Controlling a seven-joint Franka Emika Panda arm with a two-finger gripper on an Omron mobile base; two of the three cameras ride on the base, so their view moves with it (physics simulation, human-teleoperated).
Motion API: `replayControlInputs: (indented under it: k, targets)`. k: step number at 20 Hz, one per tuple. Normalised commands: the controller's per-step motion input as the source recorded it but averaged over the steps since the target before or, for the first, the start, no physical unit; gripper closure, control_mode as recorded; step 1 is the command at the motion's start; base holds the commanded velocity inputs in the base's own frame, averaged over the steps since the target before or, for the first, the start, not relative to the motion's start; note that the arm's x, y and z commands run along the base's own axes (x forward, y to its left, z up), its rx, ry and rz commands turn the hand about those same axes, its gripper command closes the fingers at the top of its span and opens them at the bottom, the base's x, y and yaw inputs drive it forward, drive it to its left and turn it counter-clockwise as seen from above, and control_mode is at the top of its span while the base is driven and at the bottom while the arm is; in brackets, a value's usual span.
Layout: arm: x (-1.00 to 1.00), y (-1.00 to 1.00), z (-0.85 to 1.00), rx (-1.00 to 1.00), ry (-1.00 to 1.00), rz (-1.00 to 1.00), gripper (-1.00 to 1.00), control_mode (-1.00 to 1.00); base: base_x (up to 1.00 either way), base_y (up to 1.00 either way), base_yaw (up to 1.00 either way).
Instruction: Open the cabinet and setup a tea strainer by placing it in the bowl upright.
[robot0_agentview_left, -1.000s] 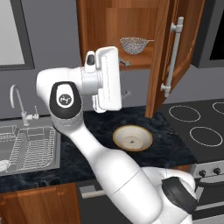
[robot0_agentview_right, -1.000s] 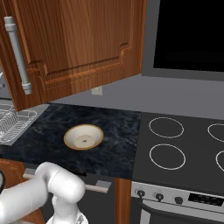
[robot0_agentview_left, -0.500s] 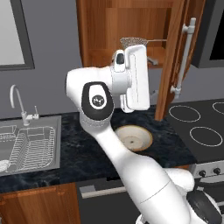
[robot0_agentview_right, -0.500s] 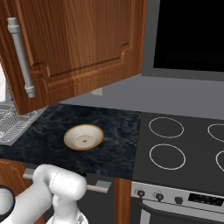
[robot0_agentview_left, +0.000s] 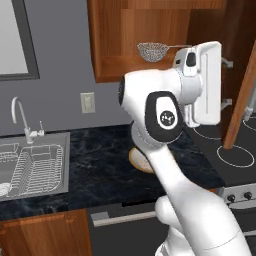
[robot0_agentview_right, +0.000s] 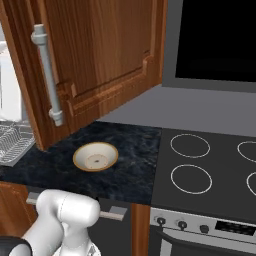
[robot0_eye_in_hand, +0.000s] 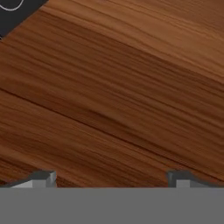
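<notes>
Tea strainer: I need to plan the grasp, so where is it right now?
In the left base view the tea strainer sits inside the open cabinet, handle pointing right, directly above the bowl on the counter.

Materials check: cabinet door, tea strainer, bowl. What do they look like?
Cabinet door: reddish-brown wood, visible grain, satin sheen; bar handle looks like brushed metal.
Tea strainer: silver wire mesh, thin metal handle.
Bowl: probably glazed ceramic, cream with tan rim.

one cabinet (robot0_agentview_left: 120, 45), one tea strainer (robot0_agentview_left: 153, 50), one bowl (robot0_agentview_right: 95, 156), one dish rack (robot0_agentview_left: 32, 163), one faucet (robot0_agentview_left: 22, 120)
</notes>
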Motion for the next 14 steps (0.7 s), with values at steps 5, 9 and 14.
replayControlInputs:
  k: [5,9,14]
  targets:
    - [-0.62,-0.96,0.31,0.00,-0.09,0.12,-1.00,-1.00,0.00,0.00,0.00]
    - [-0.20,-0.56,0.05,0.03,0.00,0.24,-1.00,-1.00,0.00,0.00,0.00]
    - [0.00,-0.50,0.00,0.10,0.00,0.18,-1.00,-1.00,0.00,0.00,0.00]
